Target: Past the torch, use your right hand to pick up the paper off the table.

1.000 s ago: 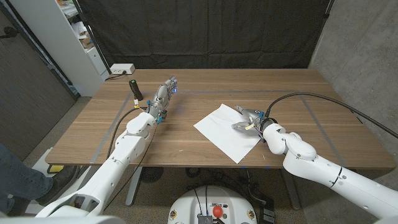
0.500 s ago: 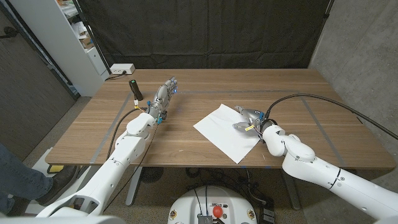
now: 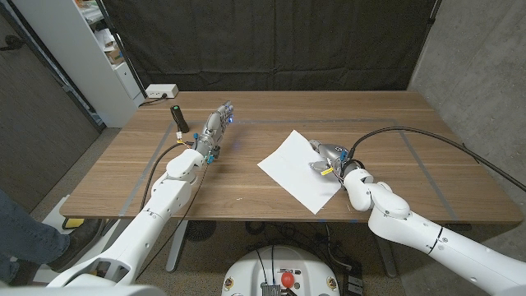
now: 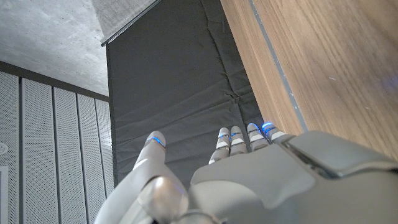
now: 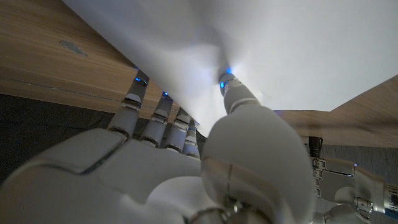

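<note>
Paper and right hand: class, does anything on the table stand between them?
Nothing visible does. The right hand is already at the paper's edge; the right wrist view shows its fingers against the sheet. The torch lies far across the table by the left hand, well out of the way.

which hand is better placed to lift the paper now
Right. The right hand is closing on the paper's edge, thumb on top, fingers under. The left hand is beside the torch, apart from it.
</note>
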